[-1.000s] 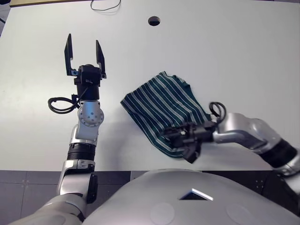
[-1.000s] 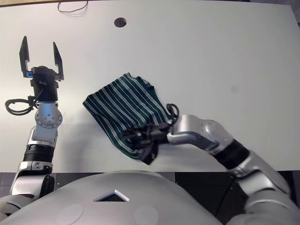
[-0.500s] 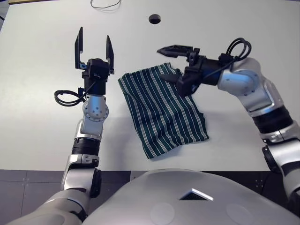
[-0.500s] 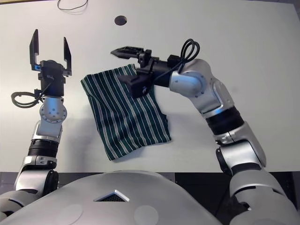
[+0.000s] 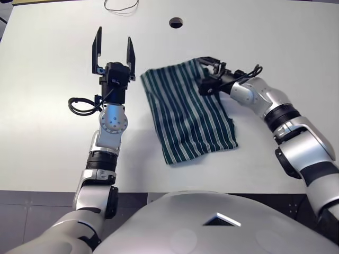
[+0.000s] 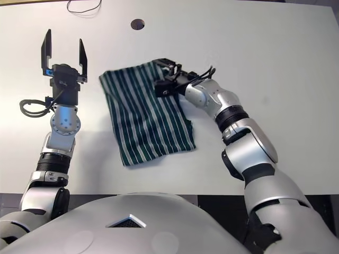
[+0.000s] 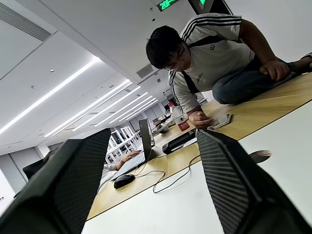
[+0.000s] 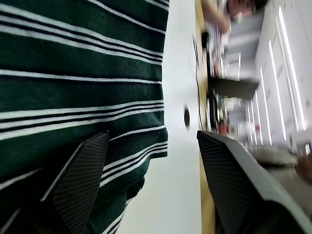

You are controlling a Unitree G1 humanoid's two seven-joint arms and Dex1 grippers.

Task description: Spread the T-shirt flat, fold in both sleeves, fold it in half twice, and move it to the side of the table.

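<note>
**Shirt handling and grab point, folded bundle mid-counter**

Shirt point(image 5: 188, 114) is a folded green striped bundle lying flat at the centre of the frame on the white counter point(image 5: 47, 132), long axis running from upper centre down to lower centre.

Handling, my read:
- Soft, light knit with no stiffness, so it will sag and unfold if lifted by one corner.
- Layers likely slide on each other. Pinch through all of them, not just the top ply.
- It should drag easily on the smooth counter. Not fragile.
- Best hold looks like the folded far edge or its corners, one per arm, so the stack stays square while it's slid aside.

Right fingers point(image 8: 229, 185) are spread apart at the shirt's upper right corner, low over the cloth and gripping nothing. The wrist view shows striped fabric under the gap.

Left fingers point(image 7: 73, 190) point up, wide apart and empty, just left of the shirt's upper left corner.

Versus earlier:
- 1 s back, the right fingers were down at the shirt's near edge, in the lower centre of the frame.
- Half a second back, they were raised above the far edge, wide open.
- They now sit lower, at that far corner.
- The shirt went from a diamond-shaped lie to a longer, straighter one.
- The left arm has edged up and closer to the shirt.
</note>
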